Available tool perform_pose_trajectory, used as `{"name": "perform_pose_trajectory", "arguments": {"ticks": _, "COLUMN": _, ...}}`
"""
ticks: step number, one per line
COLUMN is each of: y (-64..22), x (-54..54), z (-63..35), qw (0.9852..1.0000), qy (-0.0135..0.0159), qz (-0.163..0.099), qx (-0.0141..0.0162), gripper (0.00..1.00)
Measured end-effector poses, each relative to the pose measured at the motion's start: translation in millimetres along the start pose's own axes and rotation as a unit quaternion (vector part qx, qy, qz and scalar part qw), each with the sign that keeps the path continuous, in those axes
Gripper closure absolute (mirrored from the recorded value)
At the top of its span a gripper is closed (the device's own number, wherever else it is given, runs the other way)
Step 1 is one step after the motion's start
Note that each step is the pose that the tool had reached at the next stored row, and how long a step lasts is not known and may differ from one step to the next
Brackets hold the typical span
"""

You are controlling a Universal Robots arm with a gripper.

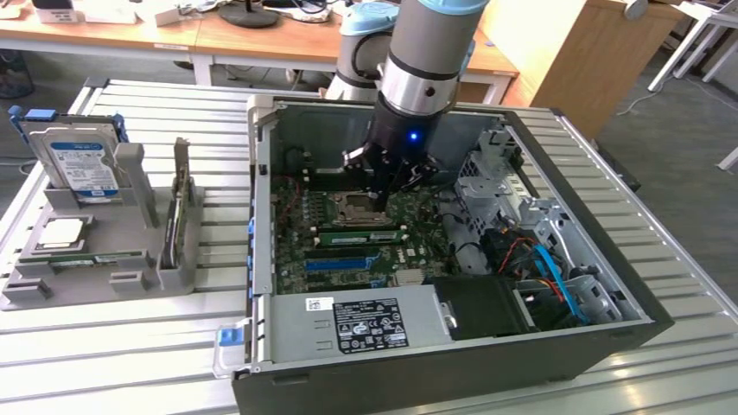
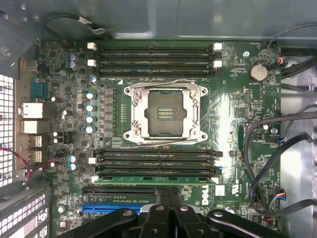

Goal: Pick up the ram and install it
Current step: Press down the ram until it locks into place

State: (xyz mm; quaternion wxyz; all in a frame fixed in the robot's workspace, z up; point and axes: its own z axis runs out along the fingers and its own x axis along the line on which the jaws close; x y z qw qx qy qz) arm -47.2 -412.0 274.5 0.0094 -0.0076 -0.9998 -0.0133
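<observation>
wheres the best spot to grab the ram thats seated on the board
The ram stands on edge in the board, with only its long top edge free. Pinch that edge mid-length across the flat faces, coming straight down from above; latches block the ends.

Arm (image 1: 424, 60) cut off by exterior view's top edge. Gripper (image 2: 169, 220) cut by wrist pic edge; fingertips visible. Ram (image 2: 154, 179) sits edge-on in slot, label & chips not readable. Motherboard (image 1: 302, 226) partly hidden behind arm. Power supply (image 1: 358, 324) label text too small.
</observation>
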Motion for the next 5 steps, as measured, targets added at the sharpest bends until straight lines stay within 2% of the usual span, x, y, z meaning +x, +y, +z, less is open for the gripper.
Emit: {"name": "perform_pose_trajectory", "arguments": {"ticks": 5, "y": 0.0, "x": 0.0, "z": 0.0, "qw": 1.0, "qy": 0.0, "qz": 0.0, "qx": 0.0, "gripper": 0.89}}
